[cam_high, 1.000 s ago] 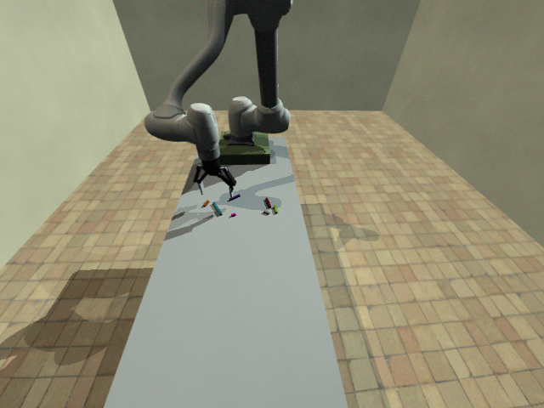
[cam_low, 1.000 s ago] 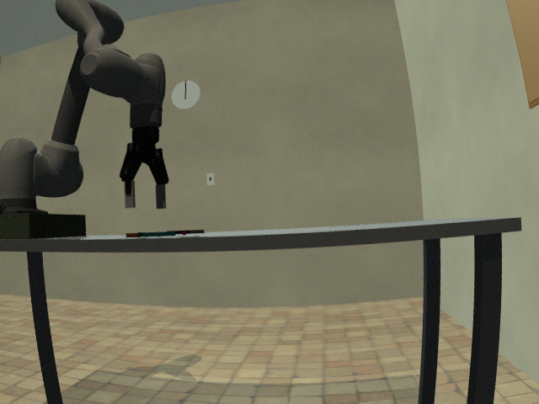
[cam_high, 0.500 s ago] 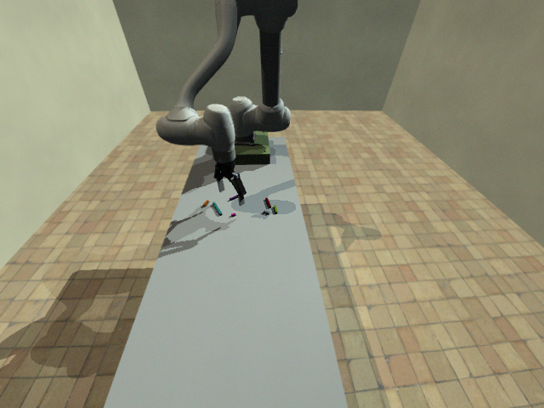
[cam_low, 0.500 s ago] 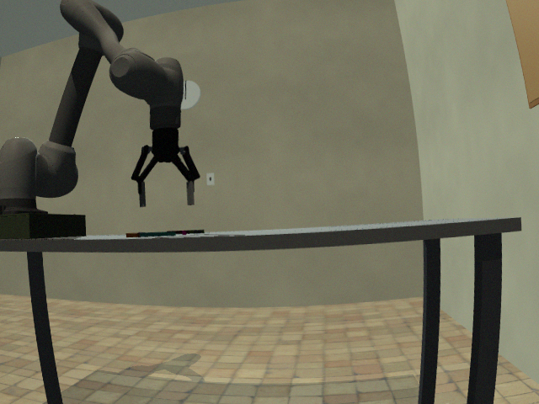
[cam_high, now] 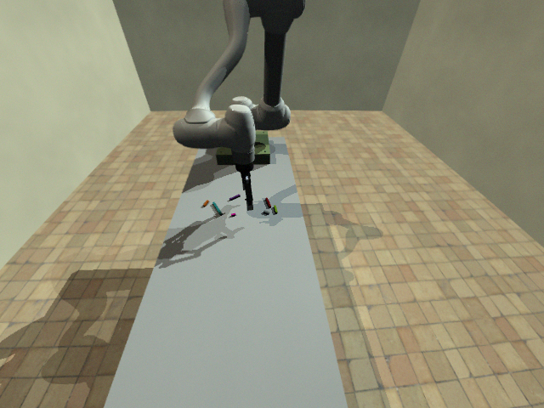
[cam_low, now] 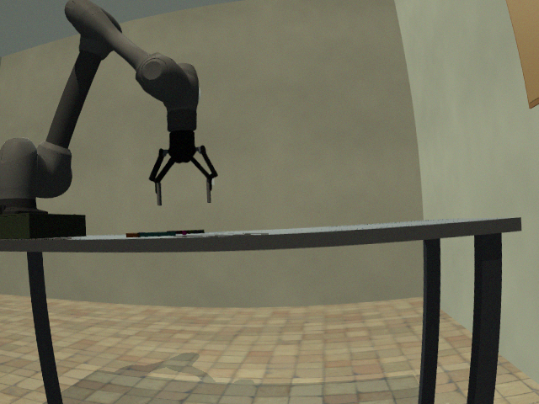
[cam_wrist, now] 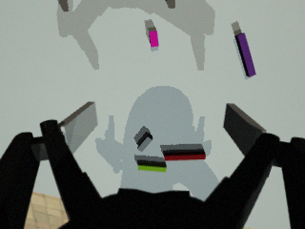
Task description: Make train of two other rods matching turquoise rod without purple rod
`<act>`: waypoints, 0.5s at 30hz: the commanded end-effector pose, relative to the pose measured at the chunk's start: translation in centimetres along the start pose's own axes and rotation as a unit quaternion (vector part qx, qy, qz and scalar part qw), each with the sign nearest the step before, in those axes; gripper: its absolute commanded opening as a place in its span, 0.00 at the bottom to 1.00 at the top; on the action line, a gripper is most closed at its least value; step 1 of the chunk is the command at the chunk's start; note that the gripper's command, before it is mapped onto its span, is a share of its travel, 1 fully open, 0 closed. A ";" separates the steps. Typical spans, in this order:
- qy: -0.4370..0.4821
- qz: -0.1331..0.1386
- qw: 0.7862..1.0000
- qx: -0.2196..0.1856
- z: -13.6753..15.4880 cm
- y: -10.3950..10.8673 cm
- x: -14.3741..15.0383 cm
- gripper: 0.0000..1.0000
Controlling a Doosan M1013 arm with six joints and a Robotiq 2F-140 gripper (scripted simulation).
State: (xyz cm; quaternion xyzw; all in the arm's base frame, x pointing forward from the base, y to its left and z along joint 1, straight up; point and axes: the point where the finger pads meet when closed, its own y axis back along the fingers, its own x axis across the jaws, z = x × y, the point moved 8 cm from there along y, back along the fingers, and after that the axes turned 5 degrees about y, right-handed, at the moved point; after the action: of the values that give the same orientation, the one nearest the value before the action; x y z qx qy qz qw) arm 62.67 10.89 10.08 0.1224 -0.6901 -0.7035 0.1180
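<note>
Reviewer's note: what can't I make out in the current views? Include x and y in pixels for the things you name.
- Exterior: the grey, lime and red rods cannot be told apart; the view is too low and dark.
- Wrist: the turquoise rod (cam_high: 217, 208) and orange rod (cam_high: 205, 203) are out of frame.
- Top: the gap between the fingers of the gripper (cam_high: 249, 207) (cam_low: 184, 203) (cam_wrist: 159, 121); they line up edge-on.

Claw (cam_high: 249, 207) (cam_low: 184, 203) (cam_wrist: 159, 114) shifted toward red rod (cam_high: 268, 202) (cam_wrist: 185, 156), turned, away from purple rod (cam_high: 235, 197) (cam_wrist: 246, 54)
</note>
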 end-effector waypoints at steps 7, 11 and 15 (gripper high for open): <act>-0.187 0.002 0.982 0.010 4.8 0.3 -2.1 1.00; -0.266 0.002 0.964 0.010 6.9 0.4 -2.9 1.00; -0.308 0.001 0.951 0.010 8.1 0.5 -3.3 1.00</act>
State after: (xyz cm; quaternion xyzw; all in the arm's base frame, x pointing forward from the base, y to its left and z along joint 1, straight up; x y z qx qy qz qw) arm 63.08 18.82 10.70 -0.0803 -0.6971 -0.7080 -0.0794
